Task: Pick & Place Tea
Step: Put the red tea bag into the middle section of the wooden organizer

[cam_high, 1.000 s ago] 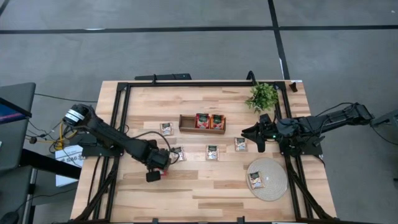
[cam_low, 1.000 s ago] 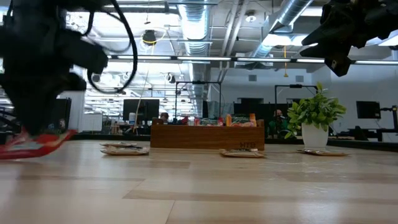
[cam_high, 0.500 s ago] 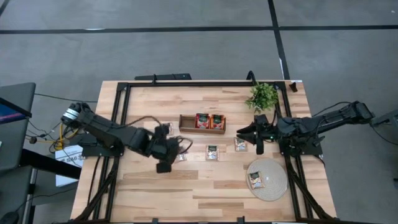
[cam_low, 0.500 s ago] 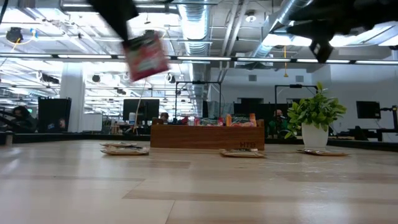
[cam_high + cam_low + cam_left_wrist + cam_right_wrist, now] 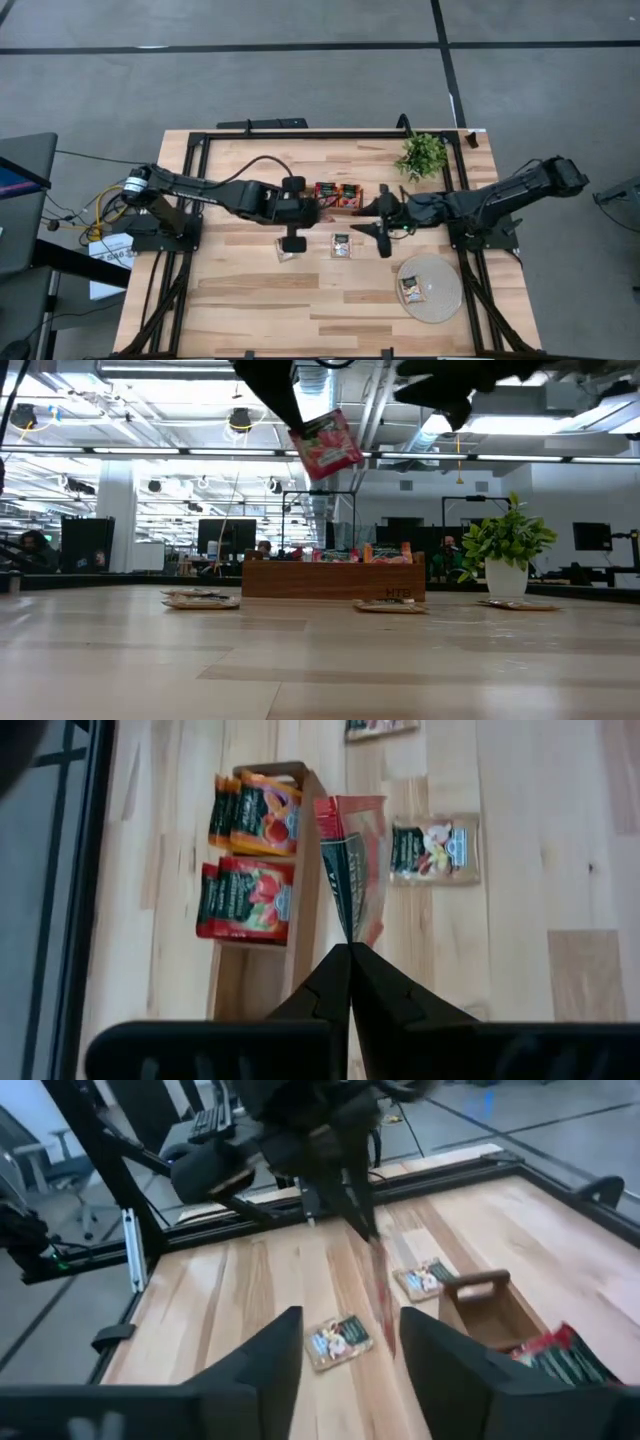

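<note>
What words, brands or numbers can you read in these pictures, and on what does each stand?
Wooden box, front face: faint stamped mark, "HTB".
Held red sachet: print unreadable.
Sachets in the box: dark green labels, lettering too small.
Beige sachet on the table: label unreadable.

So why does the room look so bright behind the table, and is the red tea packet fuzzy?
In the low view, rows of ceiling lights glare white, so the arms show nearly black. There the red sachet is slightly smeared. In the left wrist view it is sharper, pinched edge-on by the left gripper.
</note>
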